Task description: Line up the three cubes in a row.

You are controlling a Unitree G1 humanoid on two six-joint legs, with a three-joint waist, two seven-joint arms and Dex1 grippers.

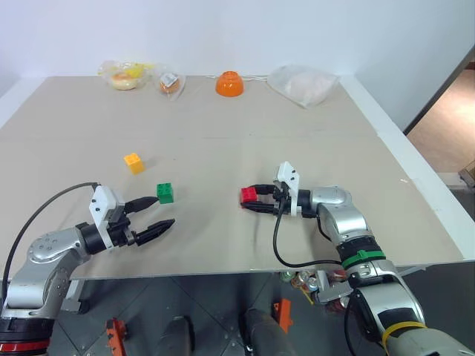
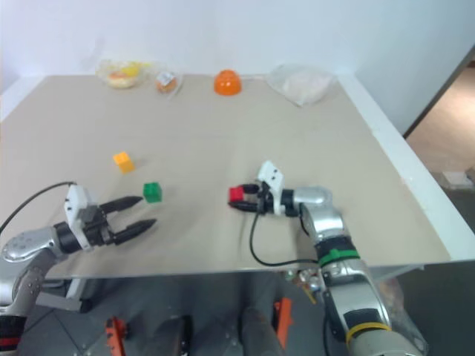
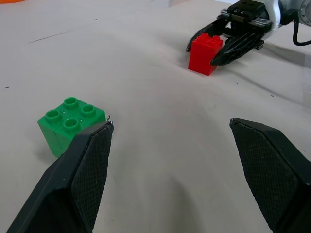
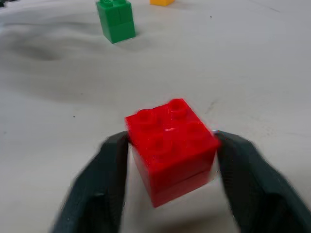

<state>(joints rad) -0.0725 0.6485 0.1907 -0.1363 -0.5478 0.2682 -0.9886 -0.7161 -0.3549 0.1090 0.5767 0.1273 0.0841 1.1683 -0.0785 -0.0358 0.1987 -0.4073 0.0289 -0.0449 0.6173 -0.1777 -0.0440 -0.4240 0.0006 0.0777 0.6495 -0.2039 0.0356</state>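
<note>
So the red brick (image 1: 249, 195) sits on the table (image 1: 223, 148) with the right gripper (image 1: 256, 200) around it. In the right wrist view the two fingers flank the brick and look a touch slack, and I honestly can't tell if they're clamped on it or letting go.

Taking the red brick as the landmark: the green brick (image 1: 165, 193) is well off to its left at about the same depth on the table, and the yellow brick (image 1: 133, 162) is further left again and a bit toward the far edge. The left gripper (image 1: 152, 215) hangs just on the near side of the green brick, fingers spread wide, nothing in it.

If the red one is being set down here, my advice would be to let the fingers part evenly and back straight out along their own line so neither one nudges the brick sideways. Keep it flat, studs up. Then the yellow probably needs pulling nearer to sit on the green-red line, and the gaps look uneven to me.
</note>
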